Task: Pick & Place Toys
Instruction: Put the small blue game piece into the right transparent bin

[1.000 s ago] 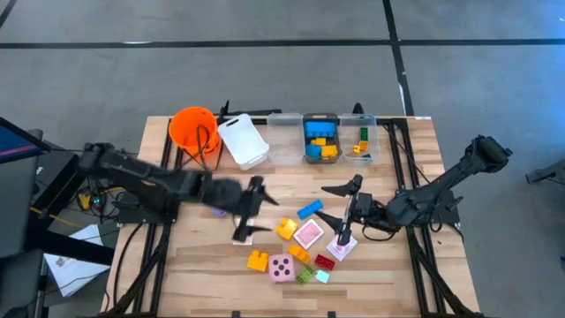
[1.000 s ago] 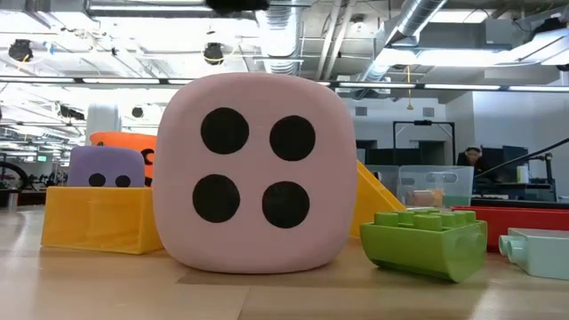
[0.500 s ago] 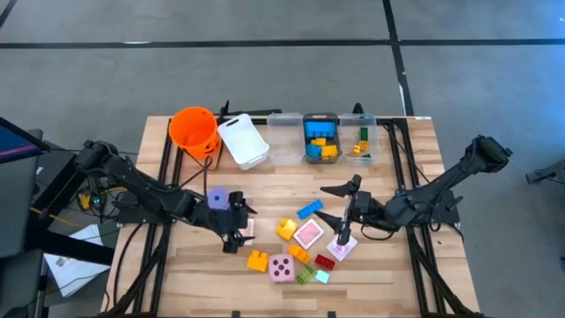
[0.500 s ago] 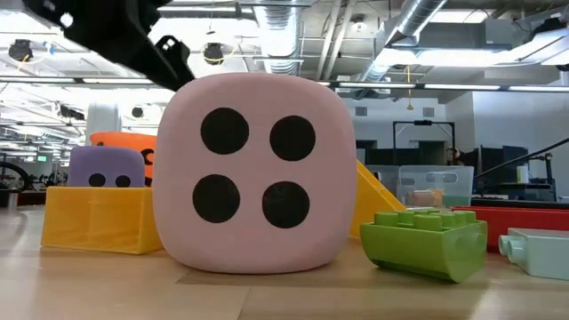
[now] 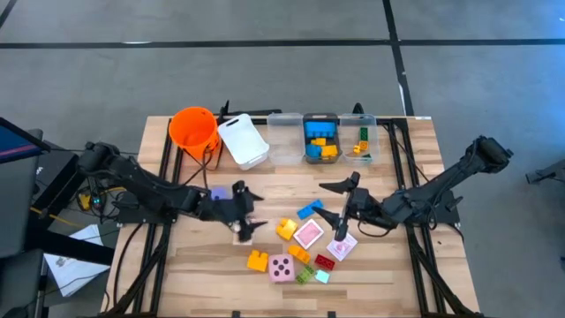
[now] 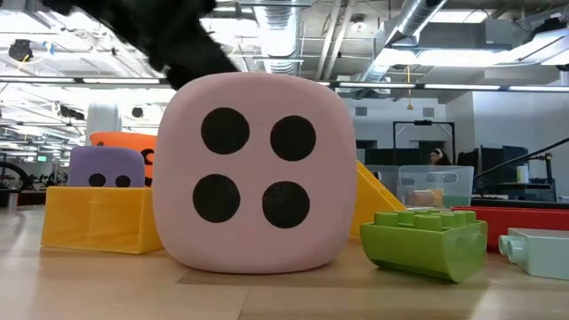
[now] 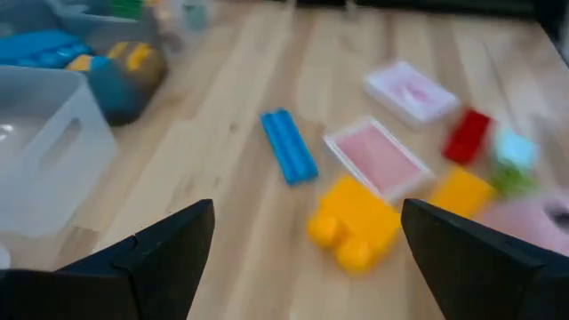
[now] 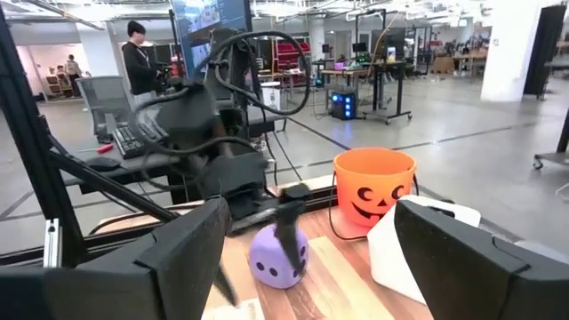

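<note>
Toys lie scattered on the wooden table: a yellow brick (image 5: 285,229), a blue brick (image 5: 309,209), a pink card (image 5: 309,234), a pink dotted die (image 5: 282,268) and a purple die (image 5: 215,193). My left gripper (image 5: 245,209) hovers open just right of the purple die, nothing between its fingers. In its wrist view the yellow brick (image 7: 356,222) and blue brick (image 7: 289,157) lie ahead of it. My right gripper (image 5: 334,210) stands open above the table right of the blue brick, pointing level at the purple die (image 8: 277,253).
An orange bucket (image 5: 194,128), a white bin (image 5: 243,140) and clear bins (image 5: 320,137) with bricks line the far edge. Orange (image 5: 258,260), red (image 5: 325,261) and green (image 5: 305,276) bricks and a second card (image 5: 342,247) lie toward the near edge. People show in the room behind.
My left gripper has come down toward the table beside the purple die and has rolled at the wrist, staying open. The purple die, covered by the arm a second ago, shows partly again. The toys have not moved.
</note>
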`<control>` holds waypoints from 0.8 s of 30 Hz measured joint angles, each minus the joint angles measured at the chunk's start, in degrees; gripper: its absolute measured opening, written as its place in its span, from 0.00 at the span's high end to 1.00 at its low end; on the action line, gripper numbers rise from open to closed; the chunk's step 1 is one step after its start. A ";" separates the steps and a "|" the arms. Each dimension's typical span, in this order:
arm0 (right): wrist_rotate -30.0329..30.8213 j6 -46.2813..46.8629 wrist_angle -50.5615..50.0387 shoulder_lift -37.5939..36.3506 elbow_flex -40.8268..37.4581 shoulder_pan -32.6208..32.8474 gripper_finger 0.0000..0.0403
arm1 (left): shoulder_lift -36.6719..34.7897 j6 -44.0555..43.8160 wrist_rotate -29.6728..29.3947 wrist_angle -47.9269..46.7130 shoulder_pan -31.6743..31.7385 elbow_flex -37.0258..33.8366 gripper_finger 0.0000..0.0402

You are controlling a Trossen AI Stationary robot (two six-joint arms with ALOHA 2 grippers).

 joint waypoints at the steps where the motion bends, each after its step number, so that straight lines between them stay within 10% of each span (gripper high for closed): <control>1: 0.00 0.92 -0.47 0.00 0.00 -0.23 0.21 | 1.10 -0.10 0.03 1.47 0.97 0.00 0.12; 24: 0.00 3.27 -4.41 0.02 0.00 -0.65 0.21 | 28.19 1.68 8.78 13.94 6.53 14.96 0.12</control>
